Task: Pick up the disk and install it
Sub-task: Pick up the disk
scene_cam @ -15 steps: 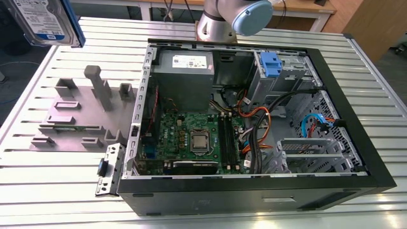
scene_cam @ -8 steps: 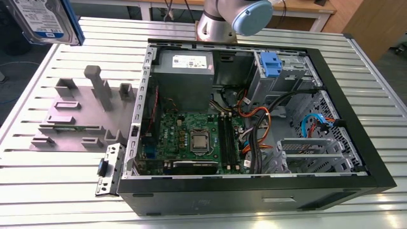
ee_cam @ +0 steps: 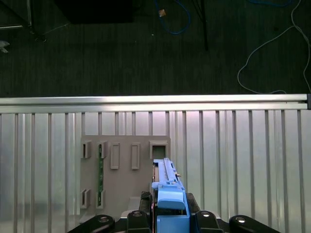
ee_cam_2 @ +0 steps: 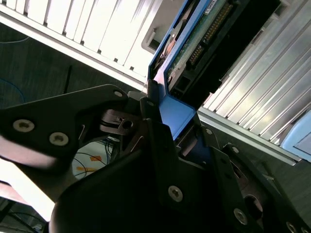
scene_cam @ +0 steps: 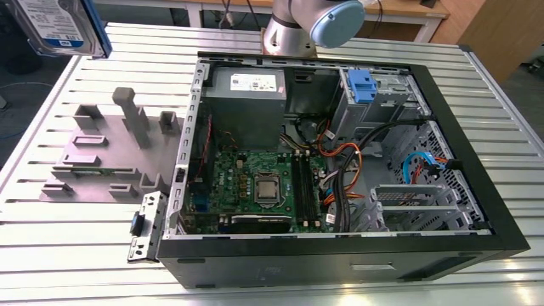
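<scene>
The black gripper [ee_cam: 170, 217] is pinching the blue-railed, silver-grey rectangular disk [scene_cam: 56, 24] by one end. It is hanging edge-on, well above the grey slotted holder plate [ee_cam: 124, 180] and the slatted metal tabletop [ee_cam: 243, 160], apart from the open black computer case [scene_cam: 476, 191].

Item count:
- one disk [scene_cam: 58, 24]
- one gripper [ee_cam_2: 176, 119]
- one robot arm [scene_cam: 310, 25]
- one slatted worktop [scene_cam: 76, 255]
- one open computer case [scene_cam: 340, 255]
- one grey fixture plate [scene_cam: 111, 153]

Inside the computer case:
- one power supply box [scene_cam: 255, 86]
- one motherboard [scene_cam: 229, 172]
- one processor [scene_cam: 267, 187]
- one blue drive-cage bracket [scene_cam: 361, 86]

On the fixture plate:
- one green circuit strip [scene_cam: 93, 170]
</scene>
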Robot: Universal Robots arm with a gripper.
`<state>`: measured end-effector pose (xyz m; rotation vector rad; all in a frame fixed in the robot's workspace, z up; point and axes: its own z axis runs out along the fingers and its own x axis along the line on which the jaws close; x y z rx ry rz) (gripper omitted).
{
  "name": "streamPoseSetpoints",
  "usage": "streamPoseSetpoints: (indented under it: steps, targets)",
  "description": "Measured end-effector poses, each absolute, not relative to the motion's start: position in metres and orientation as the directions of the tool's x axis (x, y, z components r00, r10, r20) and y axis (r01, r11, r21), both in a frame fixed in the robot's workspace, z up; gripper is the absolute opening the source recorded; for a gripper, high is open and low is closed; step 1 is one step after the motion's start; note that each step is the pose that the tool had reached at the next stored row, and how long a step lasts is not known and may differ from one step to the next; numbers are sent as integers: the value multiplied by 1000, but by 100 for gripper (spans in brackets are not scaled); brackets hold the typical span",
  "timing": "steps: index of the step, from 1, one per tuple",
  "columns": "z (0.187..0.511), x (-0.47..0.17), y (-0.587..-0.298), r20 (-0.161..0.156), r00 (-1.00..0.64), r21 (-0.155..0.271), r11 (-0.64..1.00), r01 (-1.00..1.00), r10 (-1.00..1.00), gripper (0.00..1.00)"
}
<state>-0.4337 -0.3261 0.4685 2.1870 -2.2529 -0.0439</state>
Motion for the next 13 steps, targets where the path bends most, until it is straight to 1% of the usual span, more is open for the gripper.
streamPoseSetpoints:
  steps: [13]
  targets:
    - [477, -434, -326, -19, -30, 21, 29, -999, -999, 36]
